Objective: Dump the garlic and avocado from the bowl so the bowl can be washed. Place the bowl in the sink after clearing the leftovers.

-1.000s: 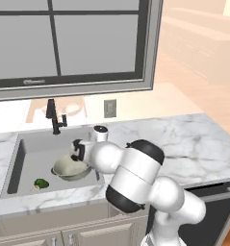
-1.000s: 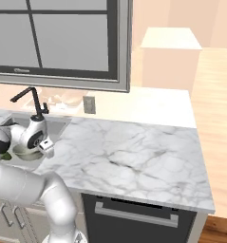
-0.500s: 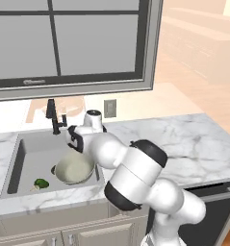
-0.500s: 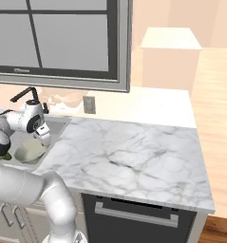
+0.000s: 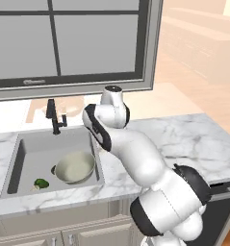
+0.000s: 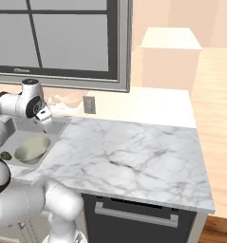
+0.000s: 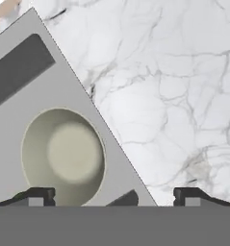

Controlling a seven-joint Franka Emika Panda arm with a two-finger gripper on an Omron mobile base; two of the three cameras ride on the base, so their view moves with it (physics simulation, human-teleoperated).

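Note:
The pale grey-beige bowl (image 5: pixel 74 166) (image 6: pixel 32 148) (image 7: pixel 63 153) sits tilted and empty in the right part of the grey sink (image 5: pixel 27 153) (image 7: pixel 20 96). On the sink floor, left of the bowl, lies the dark green avocado (image 5: pixel 41 183) (image 6: pixel 6 155). The garlic is too small to make out. My gripper (image 5: pixel 103 145) (image 6: pixel 47 123) (image 7: pixel 114 196) hangs open well above the sink's right rim, apart from the bowl, with nothing between its fingertips (image 7: pixel 37 194).
A black faucet (image 5: pixel 54 117) stands behind the sink. White marble counter (image 5: pixel 184 139) (image 6: pixel 129 152) (image 7: pixel 174 86) stretches to the right. A wall outlet (image 6: pixel 89 104) sits under the window, and a dark dishwasher front (image 6: pixel 138 213) lies below the counter.
My gripper let go of the bowl in the sink, then rose and drew back toward the sink's right rim. The bowl stays in the basin.

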